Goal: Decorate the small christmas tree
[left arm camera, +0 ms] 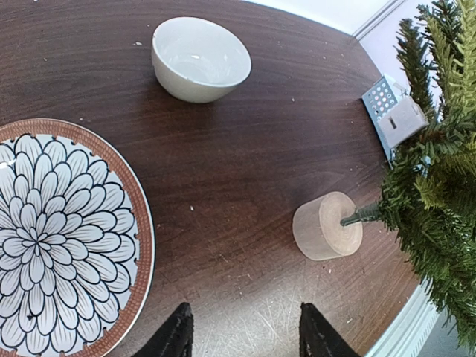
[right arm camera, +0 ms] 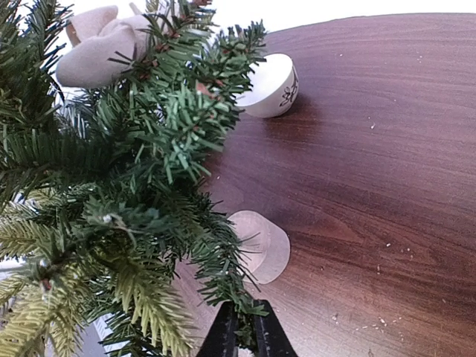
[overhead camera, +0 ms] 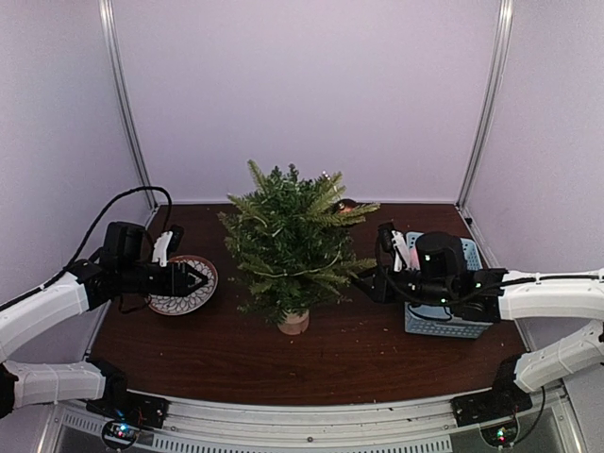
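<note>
Plainly the right arm is nearer: the small christmas tree [overhead camera: 288, 241] stands upright mid-tabletop [overhead camera: 377, 349]. The right gripper [right arm camera: 244, 320] has its jaws pinched close on a low right-side branch tip, while the left gripper [left arm camera: 242, 327] hangs with jaws spread over the plate [left arm camera: 67, 238], off to the tree's left.

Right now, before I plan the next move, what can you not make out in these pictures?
1. What lies in the basket: top view, the right arm covers it; left wrist view, the tree hides most of it.
2. Whether the right claw grips a branch: right wrist view, needles fill its gap.
3. What the beige thing is: right wrist view, branches cross it.
4. The whole plate: left wrist view, cut off by the left edge.
</note>
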Controlling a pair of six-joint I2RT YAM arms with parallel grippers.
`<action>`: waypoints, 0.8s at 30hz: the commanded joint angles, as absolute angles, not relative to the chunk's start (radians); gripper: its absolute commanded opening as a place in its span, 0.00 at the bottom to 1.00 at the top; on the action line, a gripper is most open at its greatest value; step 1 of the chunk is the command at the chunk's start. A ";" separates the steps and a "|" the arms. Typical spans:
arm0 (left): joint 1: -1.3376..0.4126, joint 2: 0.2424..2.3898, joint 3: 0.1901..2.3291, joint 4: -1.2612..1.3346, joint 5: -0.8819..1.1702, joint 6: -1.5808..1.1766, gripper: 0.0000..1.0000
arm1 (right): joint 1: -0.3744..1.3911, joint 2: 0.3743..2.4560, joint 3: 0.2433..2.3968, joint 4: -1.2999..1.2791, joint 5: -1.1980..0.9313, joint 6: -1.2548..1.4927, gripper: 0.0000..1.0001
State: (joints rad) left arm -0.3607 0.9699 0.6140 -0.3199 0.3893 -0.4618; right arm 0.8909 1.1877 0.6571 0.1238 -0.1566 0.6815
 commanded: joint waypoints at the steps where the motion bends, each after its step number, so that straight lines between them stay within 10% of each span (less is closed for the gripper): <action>1: -0.354 0.966 0.637 -0.282 0.390 -0.442 0.49 | 0.858 1.209 0.694 0.138 -0.199 0.642 0.11; 24: -0.354 0.960 0.632 -0.298 0.375 -0.435 0.48 | 0.750 1.378 0.797 0.232 -0.364 0.540 0.16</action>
State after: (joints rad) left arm -0.3607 0.9699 0.6140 -0.3187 0.3843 -0.4538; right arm 0.7631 1.3514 0.7635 0.1822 -0.3157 0.5674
